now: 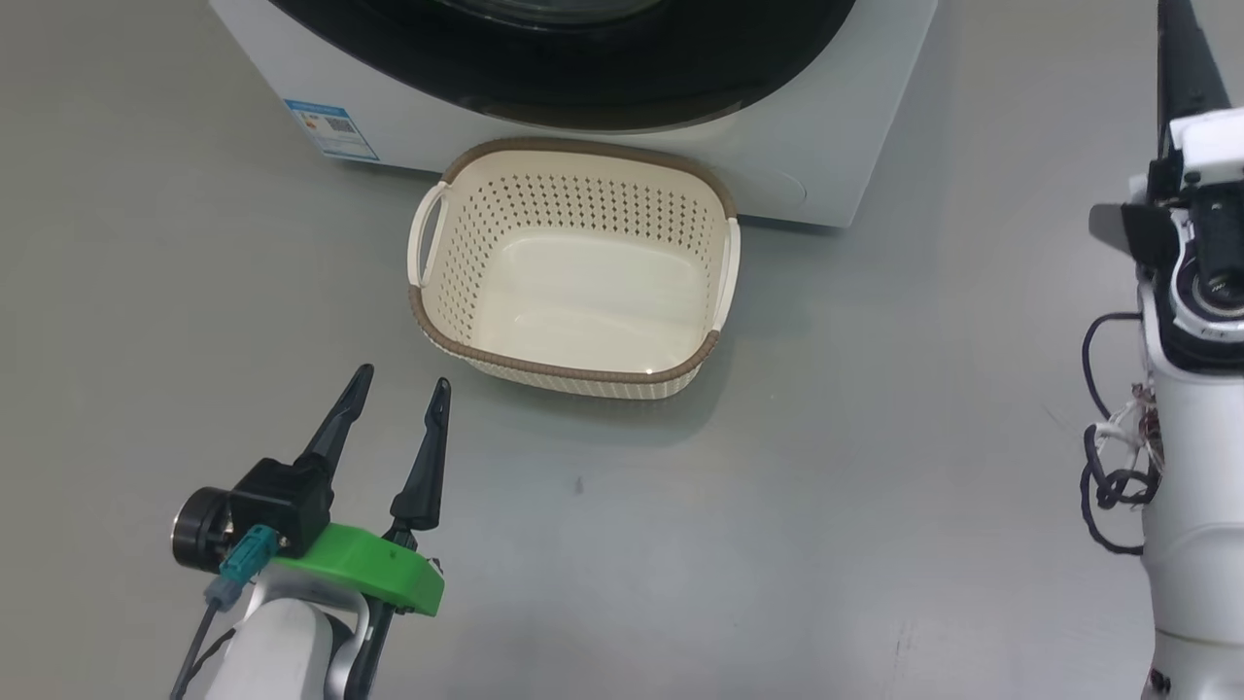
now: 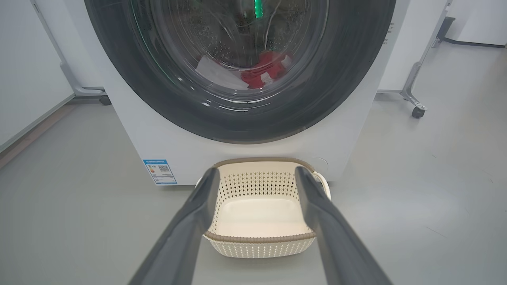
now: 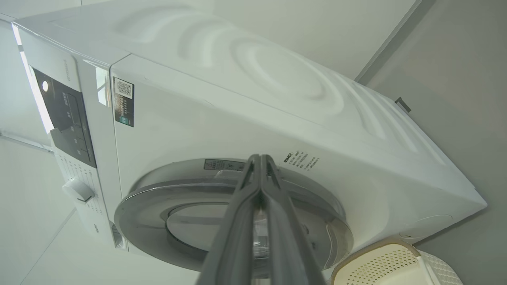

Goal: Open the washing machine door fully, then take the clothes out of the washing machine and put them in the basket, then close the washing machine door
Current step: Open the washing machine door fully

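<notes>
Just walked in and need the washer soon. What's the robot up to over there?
It is at the start of unloading the washing machine. The right gripper, jaws shut, reaches to the edge of the washing machine door; whether it is unlatched is unclear. The red clothes lie inside behind the glass. The basket sits empty on the floor in front, and the left gripper hovers near it, jaws open.
</notes>
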Available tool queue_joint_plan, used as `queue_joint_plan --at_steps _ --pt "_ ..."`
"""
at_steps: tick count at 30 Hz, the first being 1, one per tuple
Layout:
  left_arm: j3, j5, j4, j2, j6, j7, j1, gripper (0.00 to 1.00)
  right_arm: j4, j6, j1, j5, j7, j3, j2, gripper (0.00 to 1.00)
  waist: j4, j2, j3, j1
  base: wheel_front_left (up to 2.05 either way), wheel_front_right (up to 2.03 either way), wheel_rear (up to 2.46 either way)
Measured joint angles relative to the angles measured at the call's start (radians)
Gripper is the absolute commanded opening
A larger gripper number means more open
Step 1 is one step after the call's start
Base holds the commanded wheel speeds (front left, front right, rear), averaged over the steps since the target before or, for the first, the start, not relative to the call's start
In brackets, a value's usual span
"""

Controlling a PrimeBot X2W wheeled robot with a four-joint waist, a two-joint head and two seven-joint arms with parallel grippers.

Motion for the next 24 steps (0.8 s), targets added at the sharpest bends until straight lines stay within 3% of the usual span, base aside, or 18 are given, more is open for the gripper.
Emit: queue_joint_plan --at_steps 12,24 --pt "-0.011 -0.035 -0.004 0.000 0.000 0.000 -0.048 1.00 0.130 0.000 -0.195 0.005 0.150 0.004 -0.039 0.00 0.050 0.0000 0.089 0.0000 0.00 0.00 0.00" --pt "-0.032 -0.050 -0.003 0.000 0.000 0.000 -0.072 1.00 0.292 -0.001 -0.411 0.074 0.271 -0.033 -0.018 0.00 0.082 0.0000 0.150 0.0001 0.00 0.00 0.00"
